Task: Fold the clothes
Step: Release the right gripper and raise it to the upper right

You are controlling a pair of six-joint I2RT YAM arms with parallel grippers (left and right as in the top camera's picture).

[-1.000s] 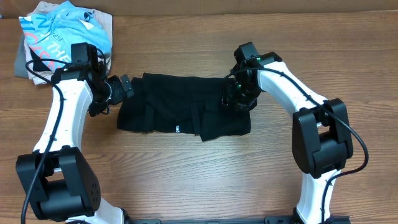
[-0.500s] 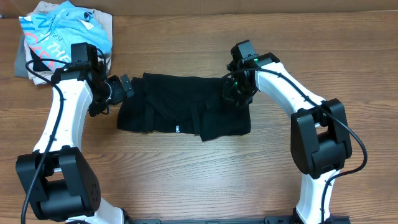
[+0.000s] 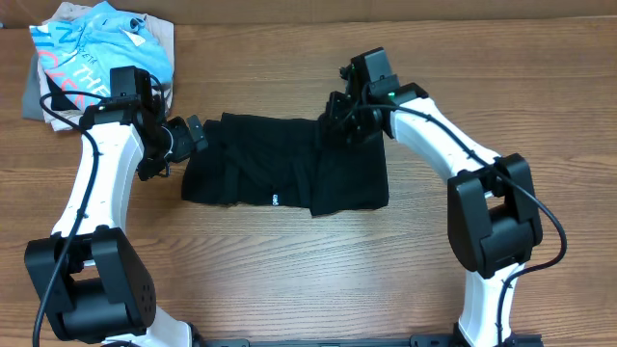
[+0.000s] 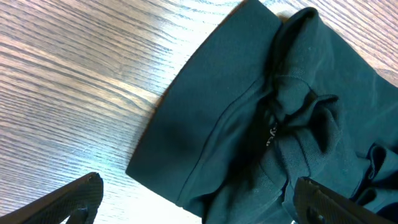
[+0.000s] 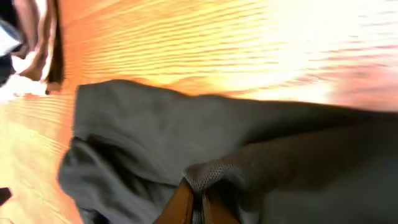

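Observation:
The clothes, a black garment [image 3: 275, 173] with a small white logo, lie flattened across the middle of the table. My left gripper [image 3: 192, 134] hovers wide open at the garment's left edge; in the left wrist view the dark fabric [image 4: 261, 106] lies between and beyond the spread fingers [image 4: 81, 193]. Over the garment's upper right part, my right gripper [image 3: 335, 118] is shut on the cloth. In the right wrist view the right gripper [image 5: 198, 191] pinches a raised fold of the fabric [image 5: 205, 134].
A pile of other garments sits at the far left corner: a light blue shirt [image 3: 96, 48] on top of beige and grey ones [image 3: 164, 34]. Bare wooden table [image 3: 318, 270] lies in front of the black garment.
My right gripper has shut on the garment's upper right part and moved up, toward the far side of the table and slightly left, drawing the fabric with it. The left arm has stayed put.

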